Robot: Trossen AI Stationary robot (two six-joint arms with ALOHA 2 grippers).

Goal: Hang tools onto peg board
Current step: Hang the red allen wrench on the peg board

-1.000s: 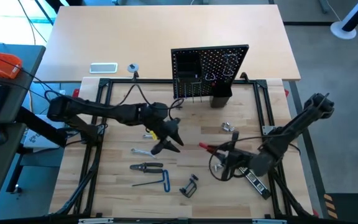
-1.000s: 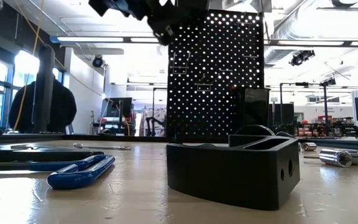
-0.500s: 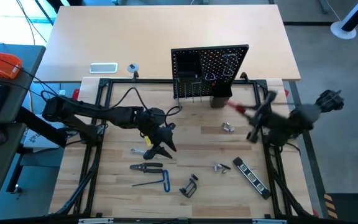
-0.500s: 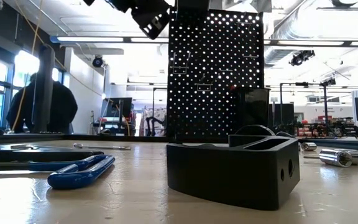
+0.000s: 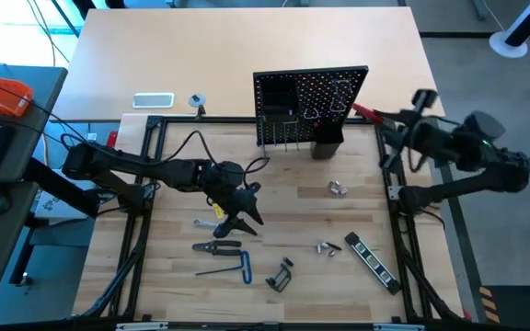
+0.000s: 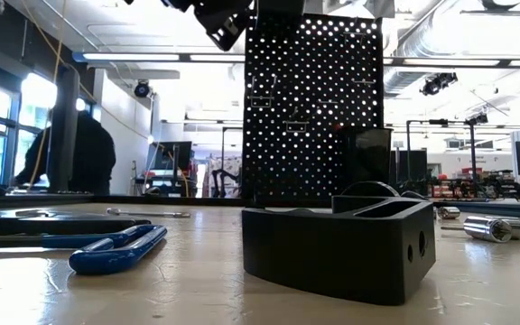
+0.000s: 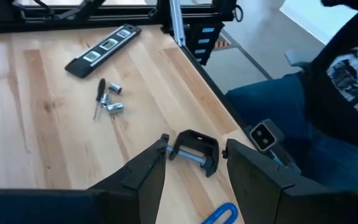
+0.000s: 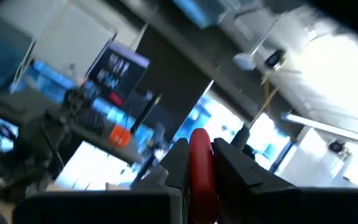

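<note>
The peg board (image 5: pixel 311 106) stands upright at the far edge of the wooden table (image 5: pixel 302 211), with a small black bin (image 5: pixel 327 142) at its foot. Loose tools lie on the near half: pliers (image 5: pixel 217 246), a blue-handled hex key (image 5: pixel 233 269), a black clamp (image 5: pixel 281 275), a striped bar (image 5: pixel 368 260), small sockets with a bit (image 5: pixel 328 248), and a silver piece (image 5: pixel 339 188) near the board. A white flat rectangle (image 5: pixel 153 100) and a tape roll (image 5: pixel 197 100) sit on the tan surface behind.

The left gripper (image 5: pixel 244 219) hangs above the tools left of centre, fingers apart and empty; its wrist view looks down on the clamp between them.

The right gripper (image 5: pixel 389 119) is raised just right of the board, clamped on a red-handled screwdriver (image 5: pixel 368 114) whose handle points toward the board.

Half a second earlier the right arm was lower, over the table's right side; it has since swung up and back. The left arm has not moved. A person (image 6: pixel 84 153) stands in the room behind.
</note>
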